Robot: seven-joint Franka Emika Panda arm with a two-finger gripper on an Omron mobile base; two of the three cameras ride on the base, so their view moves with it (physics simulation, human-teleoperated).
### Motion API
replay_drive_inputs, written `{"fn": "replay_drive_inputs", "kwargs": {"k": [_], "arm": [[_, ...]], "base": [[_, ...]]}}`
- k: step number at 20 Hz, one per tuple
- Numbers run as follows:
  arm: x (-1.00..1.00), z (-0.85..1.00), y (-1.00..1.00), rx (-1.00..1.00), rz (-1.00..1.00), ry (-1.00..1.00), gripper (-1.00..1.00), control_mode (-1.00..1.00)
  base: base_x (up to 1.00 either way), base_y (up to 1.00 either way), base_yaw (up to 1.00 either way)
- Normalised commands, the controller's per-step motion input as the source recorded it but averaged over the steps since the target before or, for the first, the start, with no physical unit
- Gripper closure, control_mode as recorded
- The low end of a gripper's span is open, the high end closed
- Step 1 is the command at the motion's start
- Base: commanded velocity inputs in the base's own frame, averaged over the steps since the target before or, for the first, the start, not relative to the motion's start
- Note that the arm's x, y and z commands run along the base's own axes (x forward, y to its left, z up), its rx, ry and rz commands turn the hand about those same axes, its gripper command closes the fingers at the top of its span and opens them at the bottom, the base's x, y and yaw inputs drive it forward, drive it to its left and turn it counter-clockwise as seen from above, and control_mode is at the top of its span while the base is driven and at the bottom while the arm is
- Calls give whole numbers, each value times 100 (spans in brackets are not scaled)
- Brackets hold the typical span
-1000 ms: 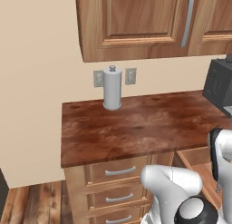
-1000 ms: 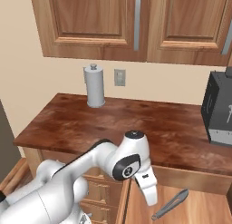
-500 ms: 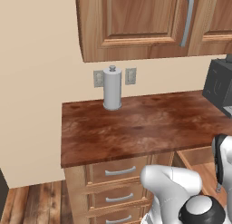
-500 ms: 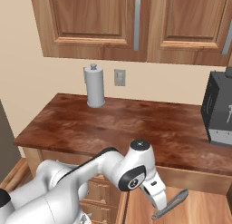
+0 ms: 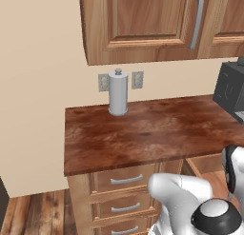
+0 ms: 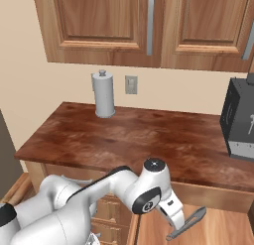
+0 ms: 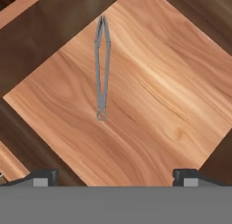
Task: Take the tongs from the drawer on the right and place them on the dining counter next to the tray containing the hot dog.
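One pair of tongs lies flat on the light wood floor of the open drawer, arms nearly closed, ring end nearer the camera. Nothing touches it. Gripper hovers well above with its jaws spread wide, empty; both tips flank the bottom of the hand view, tongs ahead of and slightly left of centre. Looks like the reach step, grasp not yet made. Next move, as I read it: shift over the tongs, line the jaws across the arms, descend, close. Right base view shows the tongs below the reddish worktop, beside the wrist.
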Motion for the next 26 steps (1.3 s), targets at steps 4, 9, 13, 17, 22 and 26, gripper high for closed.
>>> {"fn": "replay_drive_inputs", "kwargs": {"k": [4,9,13,17,22,26], "arm": [[34,-16,-10,2,2,0,-100,-100],[18,-13,-25,2,0,0,-100,-100],[3,-18,-29,1,0,0,-100,-100],[9,-31,-18,0,0,0,-100,-100],[15,-31,-7,0,0,-2,-100,-100],[24,-21,0,0,0,-2,-100,-100]], "base": [[0,0,0],[0,0,0],[0,0,0],[0,0,0],[0,0,0],[0,0,0]]}}
